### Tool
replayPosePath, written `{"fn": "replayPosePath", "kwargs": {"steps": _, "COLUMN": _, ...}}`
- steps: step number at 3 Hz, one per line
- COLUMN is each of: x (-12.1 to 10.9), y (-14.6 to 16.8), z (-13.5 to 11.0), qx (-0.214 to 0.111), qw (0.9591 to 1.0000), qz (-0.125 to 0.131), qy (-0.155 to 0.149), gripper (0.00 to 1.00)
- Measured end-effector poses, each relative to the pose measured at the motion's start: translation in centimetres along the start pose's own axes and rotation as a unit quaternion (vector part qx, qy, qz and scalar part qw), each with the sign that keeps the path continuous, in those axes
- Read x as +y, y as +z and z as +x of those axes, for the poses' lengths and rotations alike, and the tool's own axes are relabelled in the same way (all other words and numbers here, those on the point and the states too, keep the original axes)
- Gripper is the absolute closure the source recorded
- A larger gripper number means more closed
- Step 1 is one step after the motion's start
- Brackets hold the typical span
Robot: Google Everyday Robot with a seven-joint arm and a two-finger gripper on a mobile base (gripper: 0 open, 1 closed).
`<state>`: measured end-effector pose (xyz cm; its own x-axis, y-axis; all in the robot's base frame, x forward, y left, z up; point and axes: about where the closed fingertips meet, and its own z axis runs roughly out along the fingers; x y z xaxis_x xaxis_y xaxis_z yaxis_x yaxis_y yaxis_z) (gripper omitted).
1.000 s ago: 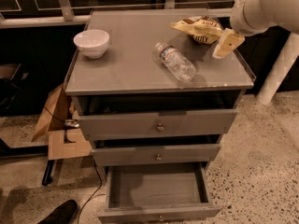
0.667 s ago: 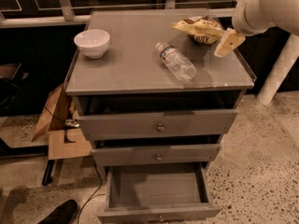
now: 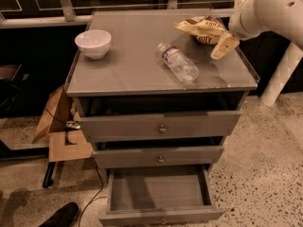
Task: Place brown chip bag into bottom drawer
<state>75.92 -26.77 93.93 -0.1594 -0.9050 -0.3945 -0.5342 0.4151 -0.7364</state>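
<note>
The brown chip bag (image 3: 201, 30) lies crumpled at the back right of the grey cabinet top (image 3: 128, 65). My gripper (image 3: 223, 45), cream-coloured on a white arm, hangs just right of the bag at its near edge, well above the cabinet top. I cannot tell whether it touches the bag. The bottom drawer (image 3: 158, 192) is pulled well out at the foot of the cabinet and has nothing in it.
A clear water bottle (image 3: 178, 63) lies on its side just left of the gripper. A white bowl (image 3: 93, 42) stands at the top's left. The two upper drawers stand slightly ajar. Cardboard (image 3: 57, 126) and a cable lie left; a white post (image 3: 281, 74) stands right.
The gripper has shifted slightly to the left, toward the bag. The bag, bottle, bowl and drawers have not moved.
</note>
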Motion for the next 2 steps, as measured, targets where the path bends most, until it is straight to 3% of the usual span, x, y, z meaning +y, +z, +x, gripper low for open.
{"fn": "replayPosePath", "kwargs": {"steps": 2, "x": -0.1, "y": 4.4, "z": -1.5, "qx": -0.025, "qw": 0.9996, "qz": -0.013, "qy": 0.008, "gripper": 0.0}}
